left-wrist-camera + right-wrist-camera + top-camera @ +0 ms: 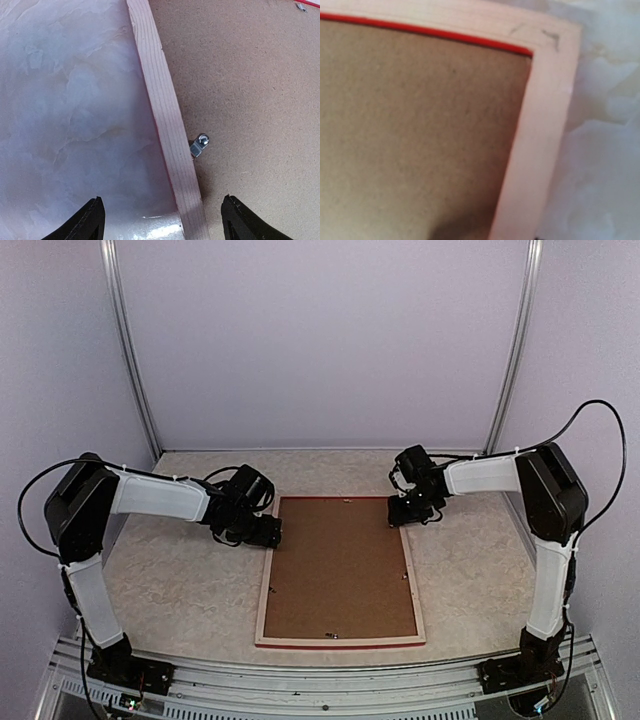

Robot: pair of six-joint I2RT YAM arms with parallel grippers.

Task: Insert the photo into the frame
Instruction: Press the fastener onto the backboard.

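A: Where's the frame [340, 641]?

B: Flat on the table [180, 590], centre of the top view, pale wood back facing up. Its long axis runs top to bottom in that view. The brown backing board [340, 565] sits inside it.

A: And the photo?

B: Not visible in any view. It may be under the board, but I can't tell.

A: Left gripper [268, 532]?

B: At the upper left of the frame, on the long left rail. In the left wrist view its fingers [85, 222] stand wide apart, one over the table and one over the board. The rail runs up between them and nothing is held.

A: Anything near it?

B: A small metal clip [200, 145], just beside the rail's inner edge on the board. It's just above the gap between the fingers in that view.

A: Right gripper [405, 510]?

B: At the upper right corner of the frame. The right wrist view is blurred and shows mostly that corner and the board, with just a tiny black fingertip at the bottom edge. It's partly open. Whether it's still moving, I can't tell.

A: Which arm is nearer?

B: Both are at the top end, one on each side. The left is the one lined up on a clip, so I'd guess it works the clip to free the board. The rest of the long axis stretches down toward the bases, away from both.
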